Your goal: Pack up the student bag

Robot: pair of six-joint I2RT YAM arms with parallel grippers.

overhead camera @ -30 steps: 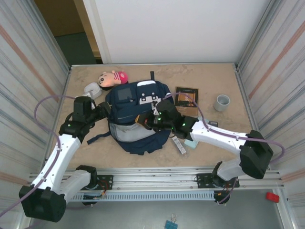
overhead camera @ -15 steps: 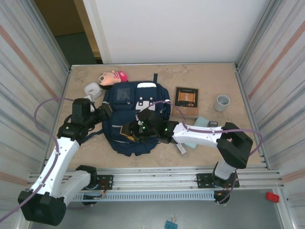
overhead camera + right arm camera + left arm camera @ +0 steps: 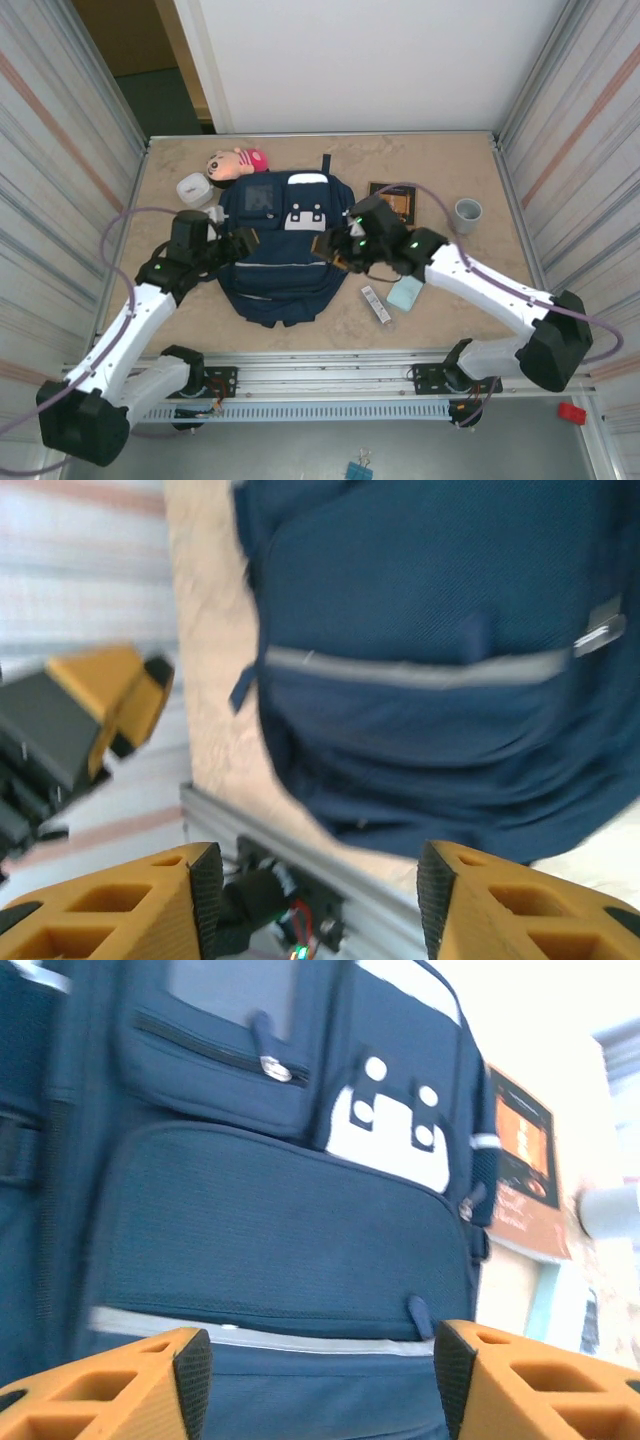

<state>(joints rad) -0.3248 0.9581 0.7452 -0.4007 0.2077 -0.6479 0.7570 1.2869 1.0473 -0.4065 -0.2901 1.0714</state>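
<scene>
Large navy-blue fabric backpack (image 3: 285, 255) lies flat on the table (image 3: 450, 160). Left jaws and right jaws hover at its edges, both parted and gripping nothing.

The table (image 3: 450, 160) carries student bag (image 3: 285, 275), doll (image 3: 235, 163), book (image 3: 406, 206), cup (image 3: 466, 213).

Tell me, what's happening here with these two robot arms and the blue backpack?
Two robot arms are packing a navy student bag that lies flat, front up, in the middle of the table. The left gripper and the right gripper are at either side of it, both open and holding nothing. A plush doll, a book and a grey cup lie on the table around the bag, not packed yet.
</scene>
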